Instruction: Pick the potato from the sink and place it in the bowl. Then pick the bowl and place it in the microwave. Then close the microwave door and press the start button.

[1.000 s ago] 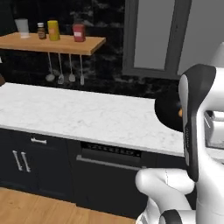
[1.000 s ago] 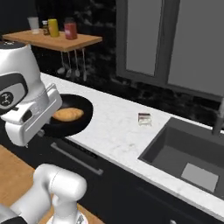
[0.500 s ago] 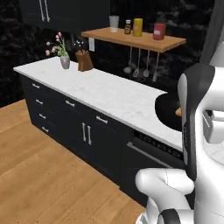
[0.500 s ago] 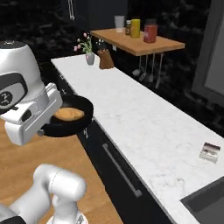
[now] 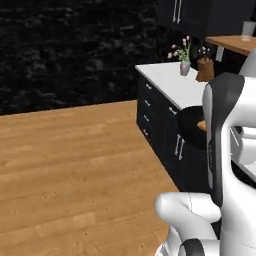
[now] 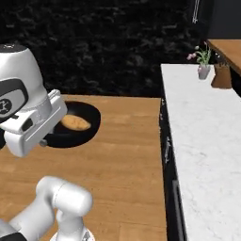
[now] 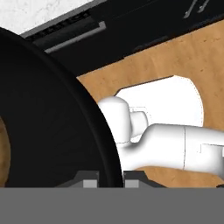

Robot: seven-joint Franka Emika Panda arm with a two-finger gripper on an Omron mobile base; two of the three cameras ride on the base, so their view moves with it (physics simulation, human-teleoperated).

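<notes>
I see the potato (image 6: 75,123) lying inside the black bowl (image 6: 84,128). The bowl hangs in the air above the wood floor (image 6: 122,155), right next to my arm's white hand. My gripper (image 7: 110,178) pinches the bowl's rim, one finger (image 7: 89,180) inside and the other outside. The white counter (image 6: 207,136) with dark cabinets (image 5: 160,120) is off to the side. A little vase of flowers (image 6: 203,63) sits at its far end.
</notes>
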